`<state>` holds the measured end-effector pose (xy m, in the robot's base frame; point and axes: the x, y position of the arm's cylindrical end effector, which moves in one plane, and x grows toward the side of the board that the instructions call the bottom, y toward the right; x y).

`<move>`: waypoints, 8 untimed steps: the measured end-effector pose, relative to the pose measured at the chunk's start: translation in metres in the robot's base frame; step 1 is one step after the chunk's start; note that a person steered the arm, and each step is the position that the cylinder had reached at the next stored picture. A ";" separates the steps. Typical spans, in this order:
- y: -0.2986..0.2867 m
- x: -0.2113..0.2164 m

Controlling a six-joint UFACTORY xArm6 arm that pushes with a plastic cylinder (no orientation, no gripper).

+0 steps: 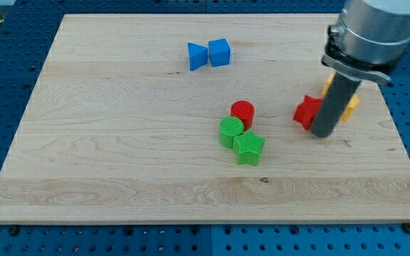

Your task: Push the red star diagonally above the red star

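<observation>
You see only the arm's lowest section in the camera view. The arm (376, 25) enters at the view's top right as a broad, light grey cylinder with a smooth, matte casing. Beneath it sits a black collar (354, 62), a clamp-like ring with a small lug projecting on the view's left. From the collar hangs a straight, dark grey rod, round in section, ending at my tip (322, 134). No cables or markings can be made out.
</observation>
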<state>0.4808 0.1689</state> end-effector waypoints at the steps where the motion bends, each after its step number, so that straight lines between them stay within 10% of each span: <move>1: -0.002 -0.009; 8: -0.010 -0.033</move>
<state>0.4477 0.1586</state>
